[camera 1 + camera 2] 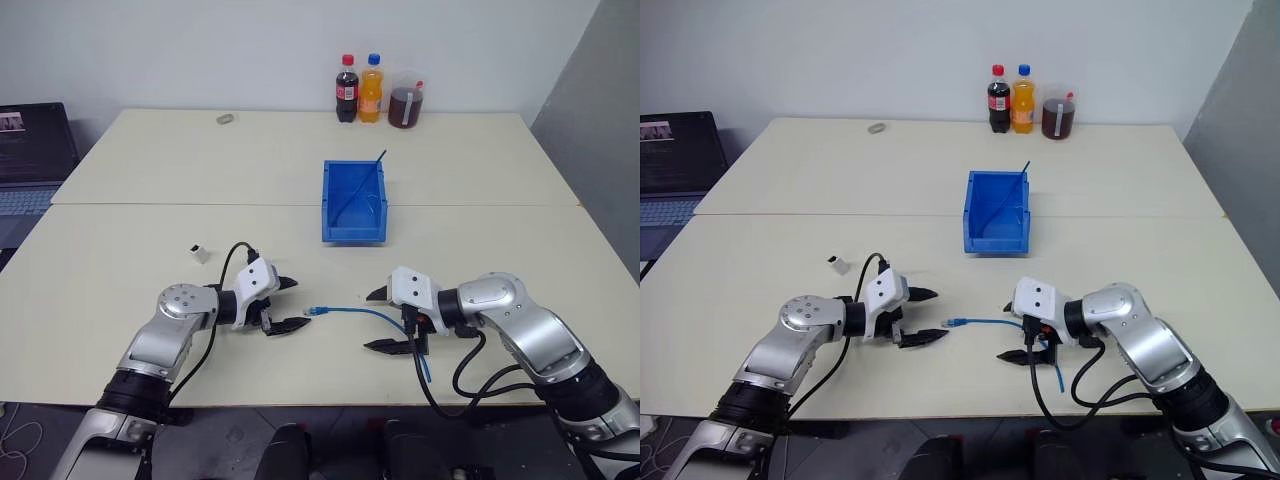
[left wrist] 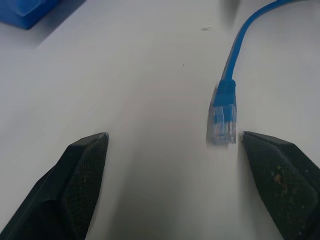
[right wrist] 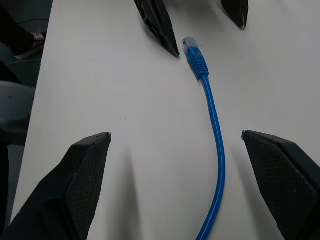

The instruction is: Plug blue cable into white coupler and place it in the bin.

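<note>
You are lining up the left hand [image 1: 288, 305], fingers apart, on the blue cable [image 1: 362, 314] plug lying loose on the bench [image 1: 150, 160], right hand [image 1: 384, 319] also spread; next, close on the plug and carry it to the white coupler [image 1: 201, 253]

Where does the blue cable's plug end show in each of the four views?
Left eye: blue cable plug on the table between the left gripper and right gripper.
Right eye: same spot.
Left wrist: by one fingertip.
Right wrist: near left gripper's fingertips.
Shared landmark: left gripper's fingertips.
</note>
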